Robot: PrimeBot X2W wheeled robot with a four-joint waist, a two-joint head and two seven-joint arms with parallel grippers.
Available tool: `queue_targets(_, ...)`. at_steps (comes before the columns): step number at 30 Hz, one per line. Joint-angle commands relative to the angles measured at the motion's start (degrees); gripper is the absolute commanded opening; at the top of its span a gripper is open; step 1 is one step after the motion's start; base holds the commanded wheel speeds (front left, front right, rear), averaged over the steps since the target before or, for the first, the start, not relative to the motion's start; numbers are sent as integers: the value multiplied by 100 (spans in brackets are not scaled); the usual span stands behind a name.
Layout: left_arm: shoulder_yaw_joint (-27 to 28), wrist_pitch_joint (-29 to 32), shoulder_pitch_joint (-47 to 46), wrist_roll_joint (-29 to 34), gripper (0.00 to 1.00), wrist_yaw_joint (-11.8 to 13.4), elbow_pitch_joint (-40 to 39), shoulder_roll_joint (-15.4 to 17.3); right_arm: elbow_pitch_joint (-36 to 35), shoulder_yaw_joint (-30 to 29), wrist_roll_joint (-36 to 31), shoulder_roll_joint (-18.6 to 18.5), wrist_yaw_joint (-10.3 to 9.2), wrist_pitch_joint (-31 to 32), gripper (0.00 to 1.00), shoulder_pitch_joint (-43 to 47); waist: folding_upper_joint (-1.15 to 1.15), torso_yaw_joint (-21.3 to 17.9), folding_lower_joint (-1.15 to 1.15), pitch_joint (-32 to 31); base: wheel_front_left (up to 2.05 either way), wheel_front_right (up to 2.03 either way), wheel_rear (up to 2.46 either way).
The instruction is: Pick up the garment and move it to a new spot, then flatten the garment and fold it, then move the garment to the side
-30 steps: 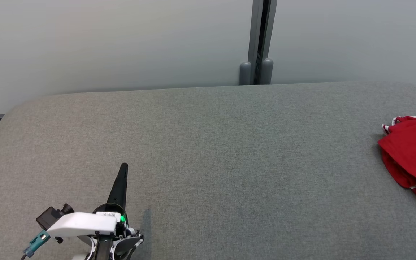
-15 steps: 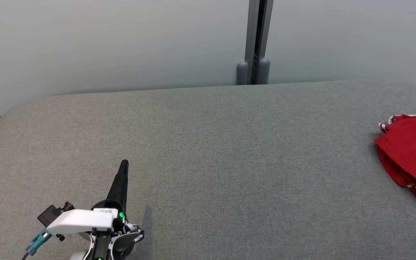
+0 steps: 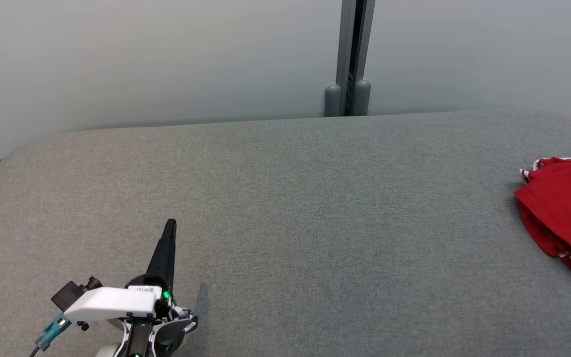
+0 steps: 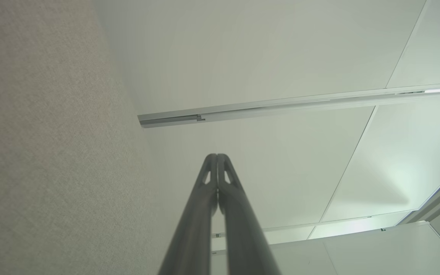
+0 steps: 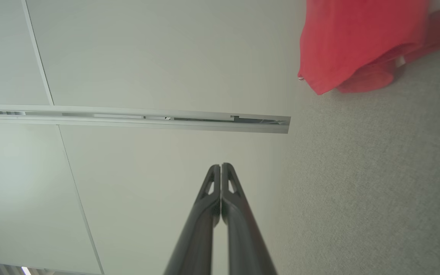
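Two claws sit by the near edge of the table, both pinched shut on nothing: the left claw toward the near left corner, the right claw toward the near right. I judge they are parked wide apart to leave the middle of the table free for spreading cloth. Farther along the right edge lies the red garment, in loose layers with white-striped trim. It is apart from both claws and partly cut off, so I cannot tell how neatly it is folded. That fits a heap waiting to be fetched or a folded piece set aside. No bin or tray holds it; it rests straight on the grey cover. Beyond the far edge stands a pale wall with a grey post.
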Motion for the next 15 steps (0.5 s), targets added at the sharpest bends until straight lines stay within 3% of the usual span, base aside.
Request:
queue_targets(1, 2, 16, -80, -23, 0, -47, 3, 36, -32, -7, 28, -45, 2, -11, 0, 43, 0, 0, 0, 0, 0, 0, 0)
queue_targets(15, 1, 16, -81, -23, 0, -49, 3, 36, -34, 13, 41, -62, 2, -23, 0, 48, 0, 0, 0, 0, 0, 0, 0)
